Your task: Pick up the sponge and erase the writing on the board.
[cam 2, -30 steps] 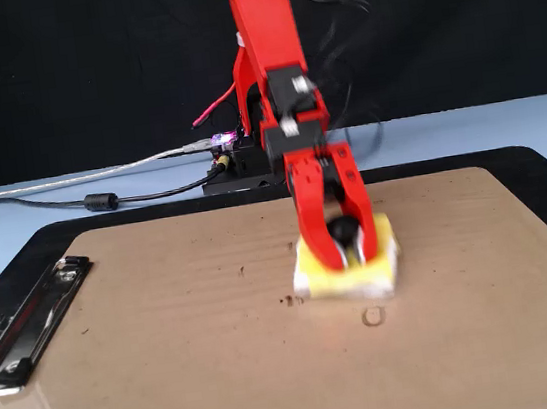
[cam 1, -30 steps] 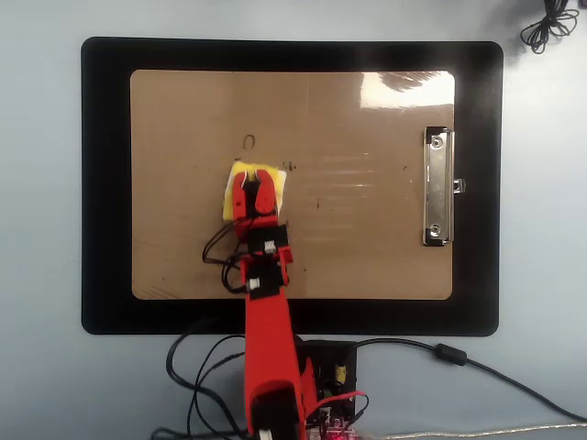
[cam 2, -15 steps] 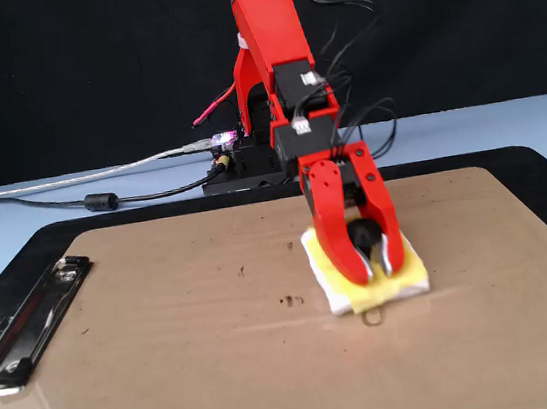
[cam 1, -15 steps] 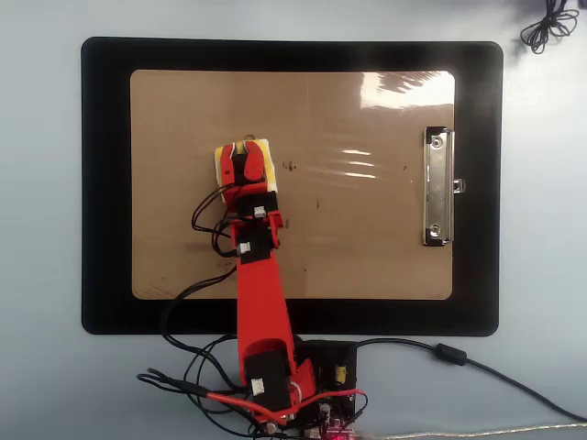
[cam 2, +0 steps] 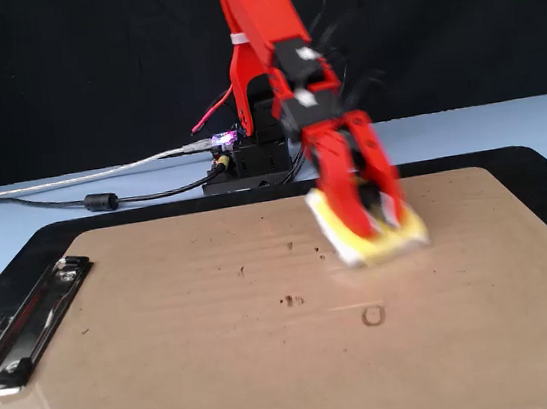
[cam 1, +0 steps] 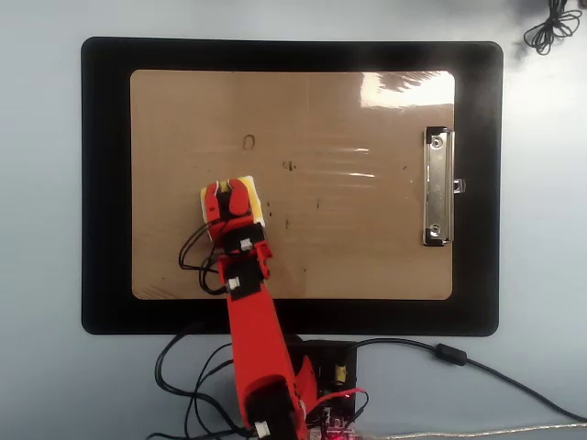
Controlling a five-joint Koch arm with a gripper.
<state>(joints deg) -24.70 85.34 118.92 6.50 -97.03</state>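
A pale blue table (cam 1: 37, 183) is being covered at its centre by a black mat (cam 1: 105, 183). At 6 o'clock the arm's base (cam 1: 326, 376) is being borne, with cables (cam 1: 459, 357) trailing toward 4 o'clock. At 1 o'clock a coiled cord (cam 1: 550, 23) is lying.

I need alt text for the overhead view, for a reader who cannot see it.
A red robot arm holds a yellow sponge in its gripper on the lower left of a brown board. Only a few small dark marks remain. The board lies on a black mat, metal clip at right.
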